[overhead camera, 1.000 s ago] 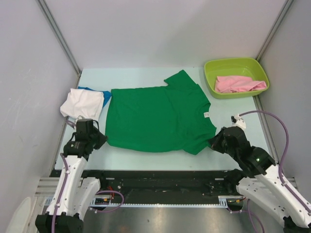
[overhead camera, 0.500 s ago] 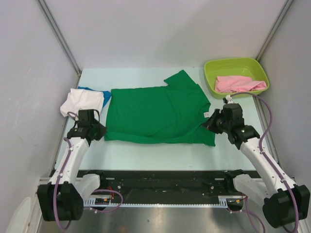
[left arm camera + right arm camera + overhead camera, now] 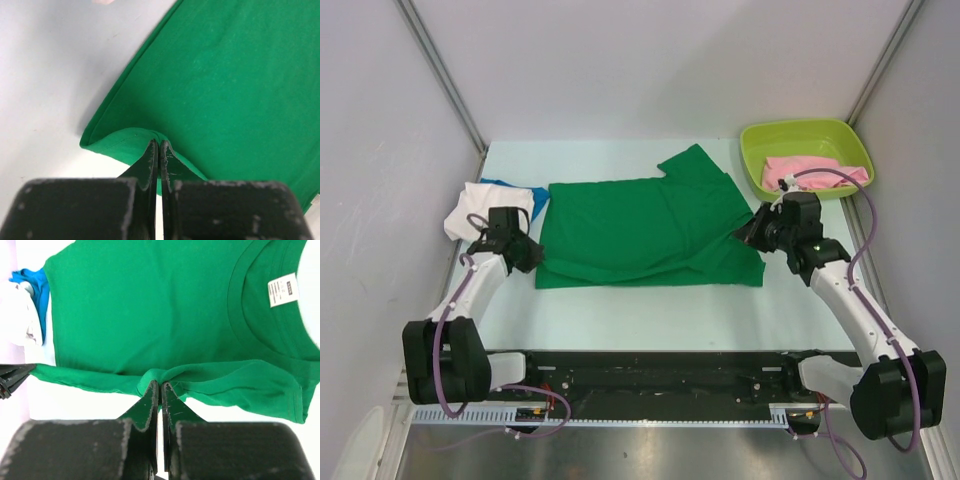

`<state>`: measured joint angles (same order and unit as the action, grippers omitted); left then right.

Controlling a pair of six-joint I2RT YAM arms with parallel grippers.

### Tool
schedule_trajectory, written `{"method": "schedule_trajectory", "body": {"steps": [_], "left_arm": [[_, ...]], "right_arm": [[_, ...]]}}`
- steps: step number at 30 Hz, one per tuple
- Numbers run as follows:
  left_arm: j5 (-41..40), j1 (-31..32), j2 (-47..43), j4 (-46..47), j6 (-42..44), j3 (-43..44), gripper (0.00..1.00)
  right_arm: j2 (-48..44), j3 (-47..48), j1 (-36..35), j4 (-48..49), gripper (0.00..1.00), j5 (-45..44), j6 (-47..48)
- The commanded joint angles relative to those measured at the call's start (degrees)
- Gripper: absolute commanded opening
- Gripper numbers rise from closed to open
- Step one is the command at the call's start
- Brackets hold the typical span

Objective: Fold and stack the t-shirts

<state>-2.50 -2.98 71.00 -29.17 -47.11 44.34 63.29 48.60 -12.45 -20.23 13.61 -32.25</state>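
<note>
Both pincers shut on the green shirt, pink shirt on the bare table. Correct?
No: the pink shirt lies in the lime-green tub, per the top external view. The left pincer and right pincer are both shut on the green shirt.

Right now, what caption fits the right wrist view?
Right gripper pinches the folded-over edge of the bright green cloth t-shirt, its white neck label showing.

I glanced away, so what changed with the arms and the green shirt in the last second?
The left gripper and right gripper, both shut on the near edge of the green t-shirt, carried that edge away from the bases, starting a fold over the shirt. The white t-shirt, blue t-shirt, and pink t-shirt in the tub stayed put.
</note>
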Motion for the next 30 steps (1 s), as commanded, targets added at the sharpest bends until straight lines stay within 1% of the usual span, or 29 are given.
{"method": "schedule_trajectory", "body": {"steps": [1,6,15,18,19,20,21,30], "left_arm": [[1.2,-0.5,0.5,2.5,0.1,3.2,0.0],[1.4,-0.4,0.7,2.4,0.2,4.3,0.0],[1.4,-0.4,1.9,3.0,0.4,4.1,0.02],[1.1,-0.5,2.8,3.5,0.5,3.6,0.03],[0.9,-0.5,3.2,3.7,0.4,3.2,0.05],[1.0,-0.4,3.5,3.8,0.4,3.1,0.1],[1.0,-0.5,4.0,4.3,0.4,2.9,0.11],[1.4,-0.5,5.5,5.7,0.0,2.2,0.1]], "right_arm": [[-0.2,3.5,2.1,2.7,0.0,1.4,1.8],[0.7,3.7,2.3,2.0,0.0,1.7,2.0],[4.2,4.2,2.2,5.1,0.0,3.5,1.7],[6.8,5.8,2.3,5.9,0.0,4.1,2.1],[8.2,6.2,2.2,6.3,0.0,4.3,2.2],[8.9,6.9,2.3,6.5,0.0,4.6,2.3],[9.7,7.4,2.3,6.8,0.0,4.9,2.3],[17.3,11.8,2.1,9.1,0.0,6.6,2.7]]}}
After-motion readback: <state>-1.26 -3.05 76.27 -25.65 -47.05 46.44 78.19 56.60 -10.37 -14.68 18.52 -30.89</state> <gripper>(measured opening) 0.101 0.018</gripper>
